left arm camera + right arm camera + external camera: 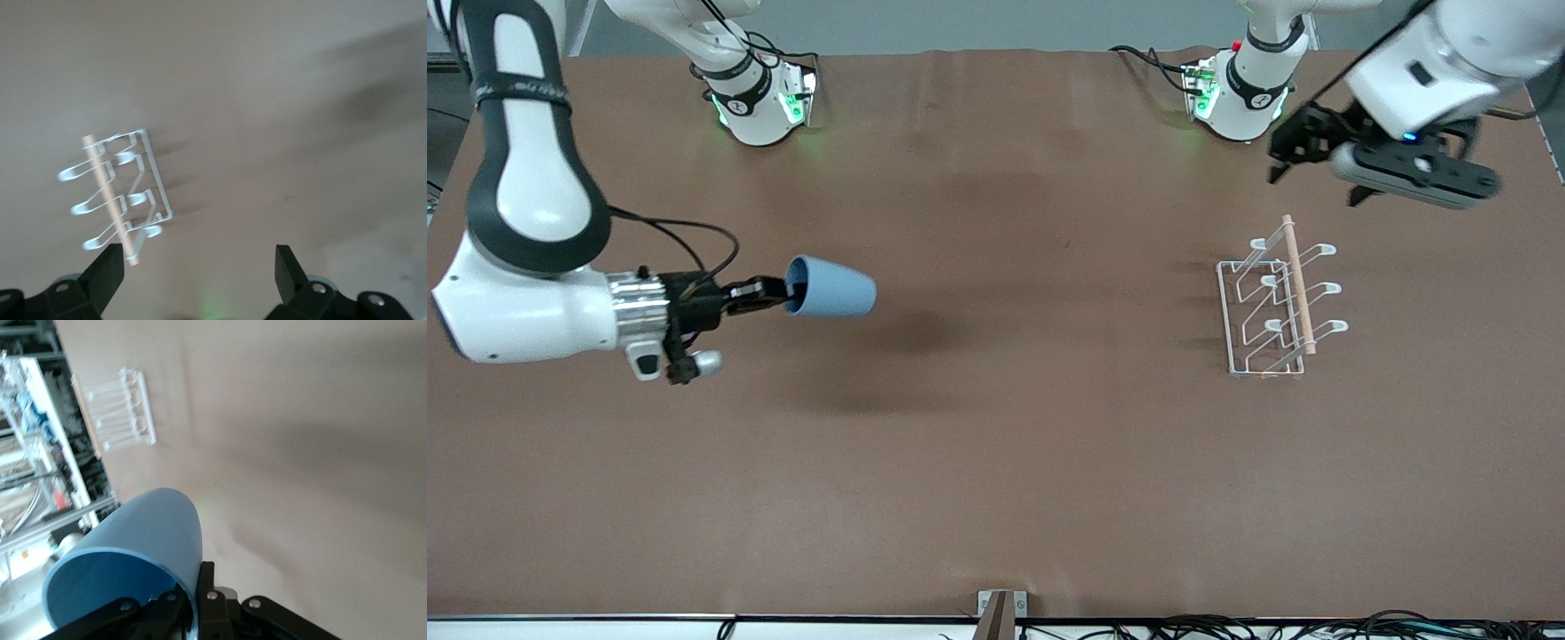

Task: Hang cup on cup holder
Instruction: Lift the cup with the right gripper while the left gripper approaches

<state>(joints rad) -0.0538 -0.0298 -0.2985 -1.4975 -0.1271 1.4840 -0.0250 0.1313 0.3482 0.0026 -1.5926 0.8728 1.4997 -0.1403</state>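
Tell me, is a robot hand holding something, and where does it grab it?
Yes. The right hand holds the blue cup by its rim, pinching the wall at the open end. The cup is up over the table, lying sideways. The left hand is open and empty.

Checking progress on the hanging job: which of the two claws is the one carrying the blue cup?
The right claw, up over the table's right-arm end, is shut on the cup's rim. The left claw hangs open and empty above the cup holder.
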